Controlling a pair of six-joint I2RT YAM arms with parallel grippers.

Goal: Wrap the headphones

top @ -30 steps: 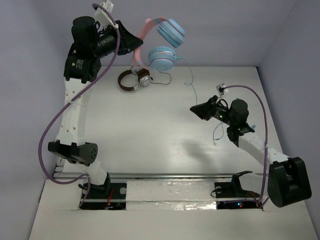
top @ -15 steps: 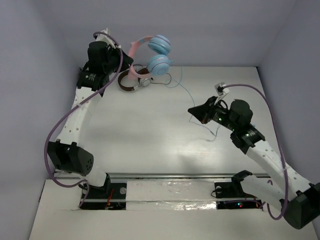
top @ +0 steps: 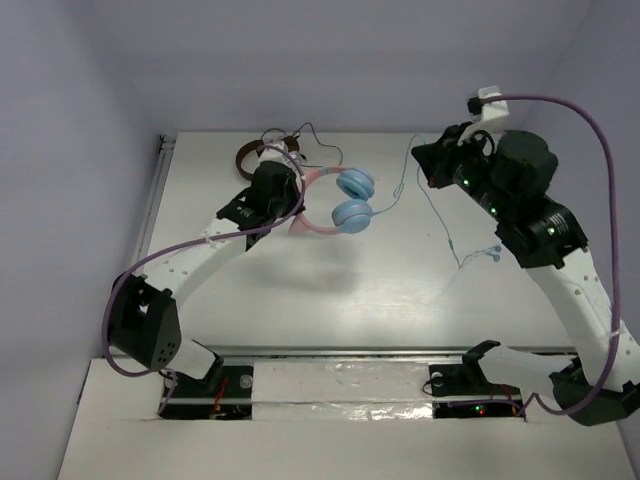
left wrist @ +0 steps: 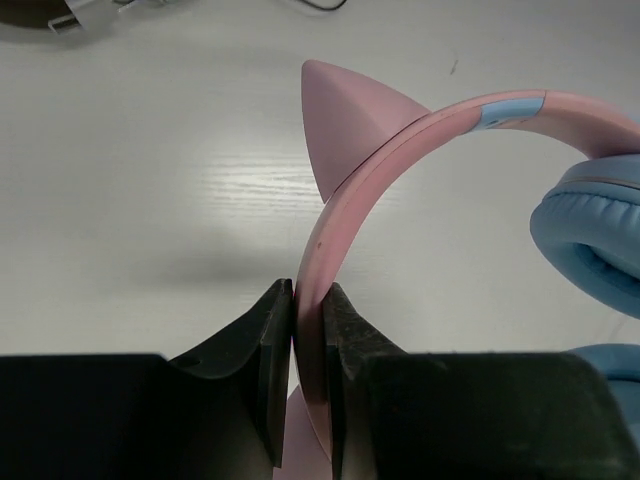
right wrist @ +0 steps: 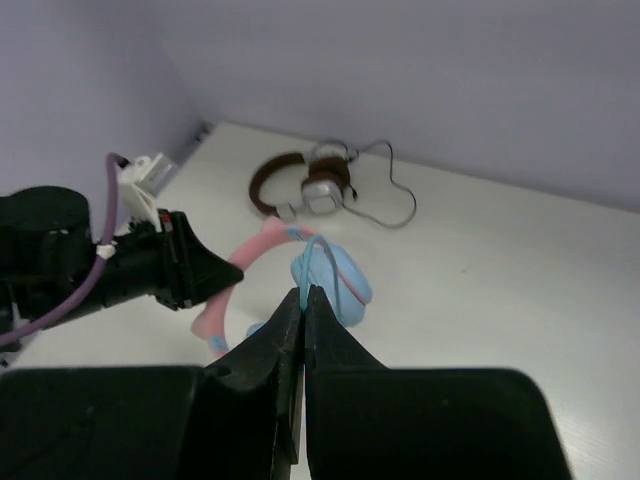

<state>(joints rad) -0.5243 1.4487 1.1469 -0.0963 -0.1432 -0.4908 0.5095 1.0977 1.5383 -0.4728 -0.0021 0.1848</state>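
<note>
Headphones (top: 335, 200) hang a little above the counter (top: 300, 300) toward its far side, the pink headband (left wrist: 325, 250) clamped flat between the left jaws and the ear cups (top: 353, 198) pointing toward the right arm. From the cups the thin blue cable (top: 437, 212) climbs to the right jaws, which are pinched shut on it high over the far right, and the loose tail drops from there onto the counter. To my eye the winding is barely begun, so the job now is to carry that cable round the band near the cups in even loops, with only light tension so the tail follows without whipping. The left grip should be firm and level. The brown-and-white headphones (top: 262, 155) sit close behind with a black cable (top: 300, 135) of their own, so I'd sweep well clear of them
</note>
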